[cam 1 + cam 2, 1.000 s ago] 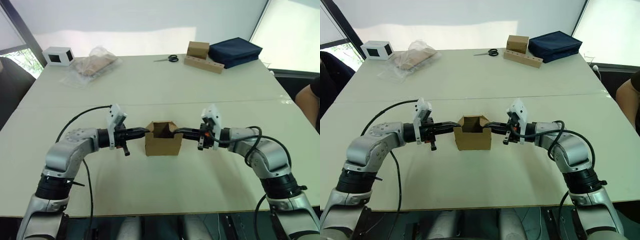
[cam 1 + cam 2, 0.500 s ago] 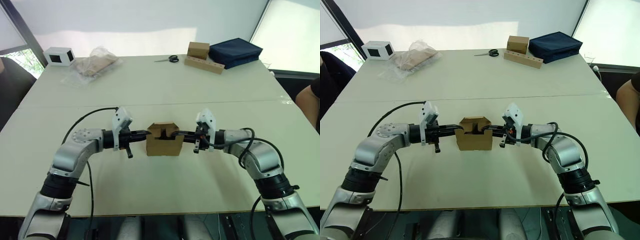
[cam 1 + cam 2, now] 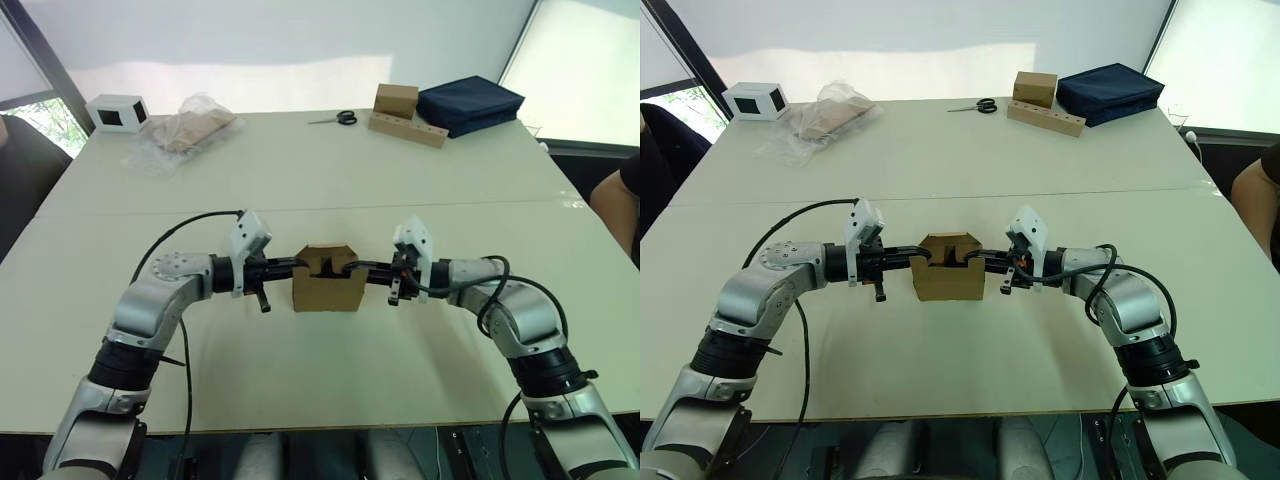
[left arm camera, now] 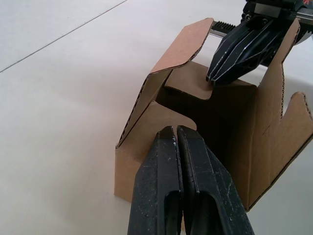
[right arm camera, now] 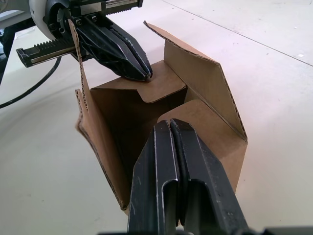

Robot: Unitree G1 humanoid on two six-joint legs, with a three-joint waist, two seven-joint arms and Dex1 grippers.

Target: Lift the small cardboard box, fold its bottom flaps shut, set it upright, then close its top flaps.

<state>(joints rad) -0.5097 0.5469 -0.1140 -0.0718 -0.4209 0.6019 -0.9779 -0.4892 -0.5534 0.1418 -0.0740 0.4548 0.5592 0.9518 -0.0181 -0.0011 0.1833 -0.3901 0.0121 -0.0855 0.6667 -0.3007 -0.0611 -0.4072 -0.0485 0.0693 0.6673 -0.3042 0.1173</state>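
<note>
Left end effector (image 3: 283,267): fingers clenched together, empty, tip pressing one short side flap of the small cardboard box (image 3: 328,287) inward. Right end effector (image 3: 362,268): likewise clenched, empty, tip on the opposite side flap. Box: upright on the counter (image 3: 330,190), mid-front, between the two arms. Top flaps (image 4: 182,45): two side flaps nearly folded in, the long panels raised. Step in hand, as judged: closing the top. Done well, both tips press evenly until the side flaps lie level, so the box does not skid, leaving the tongued panel free to fold over.
</note>
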